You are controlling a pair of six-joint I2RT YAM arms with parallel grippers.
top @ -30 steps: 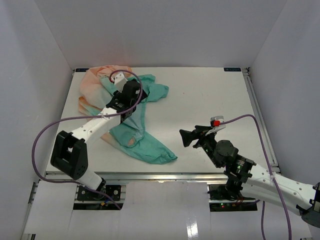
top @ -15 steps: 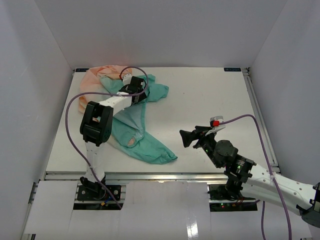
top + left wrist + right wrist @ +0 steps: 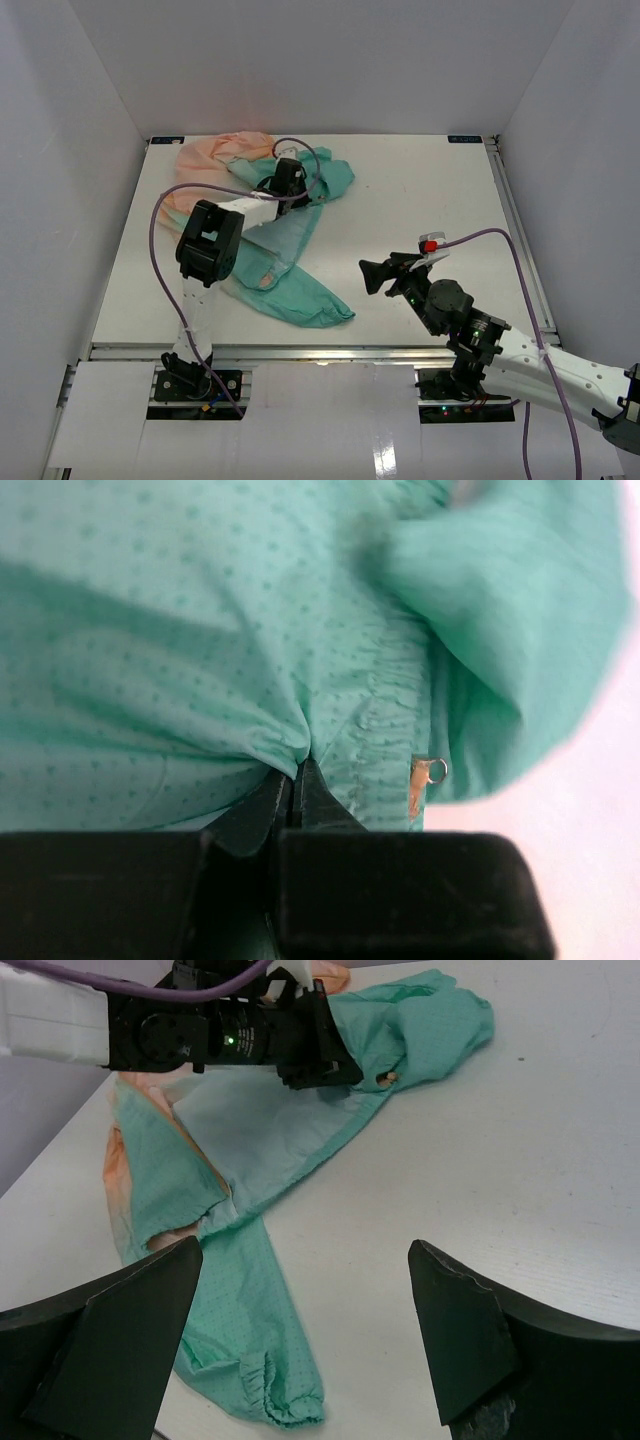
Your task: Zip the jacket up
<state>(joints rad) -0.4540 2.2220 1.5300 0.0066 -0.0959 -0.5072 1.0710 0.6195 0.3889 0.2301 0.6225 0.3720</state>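
Note:
The jacket (image 3: 300, 290) lies crumpled on the left half of the table, peach at the far left (image 3: 215, 150) and teal elsewhere, one sleeve trailing toward the front. My left gripper (image 3: 300, 192) is low on the teal hem and shut on a pinched fold of it (image 3: 298, 770). A small metal zipper pull (image 3: 425, 780) hangs just right of that fold. The right wrist view shows the same grip (image 3: 340, 1065) on the jacket (image 3: 250, 1140). My right gripper (image 3: 372, 275) hovers open over bare table right of the sleeve, with nothing between its fingers (image 3: 305, 1248).
White walls close in the table (image 3: 430, 190) on three sides. A metal rail runs along the front edge (image 3: 320, 350). The left arm's purple cable (image 3: 160, 200) loops over the jacket's left side. The elastic sleeve cuff (image 3: 265, 1390) lies near the front.
My left gripper moved down and a little right onto the jacket and closed on the teal hem. The fabric near it has shifted right. The right arm has not moved.

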